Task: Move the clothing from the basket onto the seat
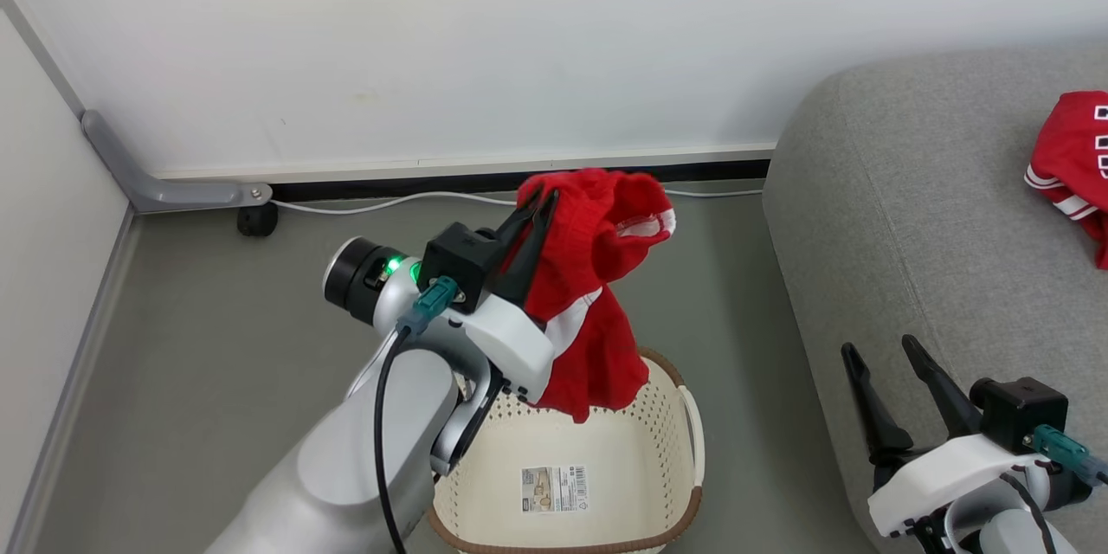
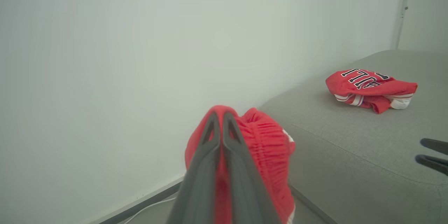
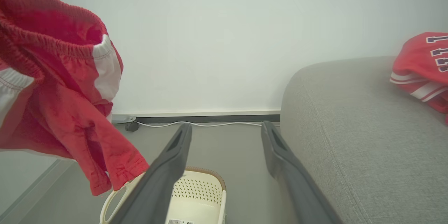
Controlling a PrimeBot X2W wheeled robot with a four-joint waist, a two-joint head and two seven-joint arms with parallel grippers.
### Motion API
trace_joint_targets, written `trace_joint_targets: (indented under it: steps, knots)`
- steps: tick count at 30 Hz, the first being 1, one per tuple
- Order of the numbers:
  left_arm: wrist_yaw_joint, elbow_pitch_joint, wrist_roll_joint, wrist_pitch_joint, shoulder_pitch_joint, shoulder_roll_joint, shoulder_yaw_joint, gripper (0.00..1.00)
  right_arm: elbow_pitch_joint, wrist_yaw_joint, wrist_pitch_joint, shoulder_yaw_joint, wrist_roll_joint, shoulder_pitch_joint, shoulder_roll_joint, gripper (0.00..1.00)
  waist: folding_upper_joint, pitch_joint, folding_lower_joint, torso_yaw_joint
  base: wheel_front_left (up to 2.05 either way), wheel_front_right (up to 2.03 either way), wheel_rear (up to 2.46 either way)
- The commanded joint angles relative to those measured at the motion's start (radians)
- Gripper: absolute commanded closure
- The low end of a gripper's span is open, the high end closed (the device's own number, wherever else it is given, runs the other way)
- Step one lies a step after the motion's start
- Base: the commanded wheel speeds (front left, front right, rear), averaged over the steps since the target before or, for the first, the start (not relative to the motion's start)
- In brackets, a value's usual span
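My left gripper is shut on a piece of red clothing with white panels, held up in the air above the cream basket. The same garment bunches around the closed fingers in the left wrist view and hangs at the left of the right wrist view. Another red garment lies on the grey seat at the right, also visible as a folded heap. My right gripper stands open and empty by the seat's left edge, its fingers spread wide.
The basket stands on the grey floor with only a label sticker showing on its base. A white cable runs along the skirting at the wall. A grey bracket and small black wheel sit in the left corner.
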Motion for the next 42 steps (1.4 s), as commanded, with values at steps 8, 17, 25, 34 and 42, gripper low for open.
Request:
trace_joint_targets:
  steps: [8,17,25,34,42]
  knots:
    - [-0.008,-0.103,0.026,0.038,-0.107,0.031,0.015,1.0,-0.017,0.003,-0.011,0.005,-0.004,-0.001,-0.008,0.0,-0.0001,0.007,0.0,0.005,0.0,0.0,0.0]
    - [-0.007,-0.123,0.035,0.05,-0.137,0.031,0.0,1.0,-0.032,0.003,-0.011,0.054,0.002,-0.025,-0.015,0.0,-0.0001,0.014,0.0,0.006,0.0,0.0,0.0]
    - [-0.012,-0.12,0.035,0.049,-0.155,0.026,-0.008,1.0,-0.042,0.003,-0.011,0.191,0.025,-0.1,-0.058,0.0,-0.0001,0.019,0.0,0.01,0.0,0.0,0.0]
    - [-0.023,-0.107,0.033,0.042,-0.176,0.01,-0.025,1.0,-0.005,0.003,-0.011,0.426,0.051,-0.264,-0.084,0.0,-0.0001,0.028,0.0,0.027,0.0,0.0,0.0]
    - [-0.036,-0.089,0.029,0.031,-0.197,-0.015,-0.047,1.0,0.069,0.003,-0.011,0.574,0.074,-0.387,-0.083,0.0,-0.0001,0.037,0.0,0.055,0.0,0.0,0.0]
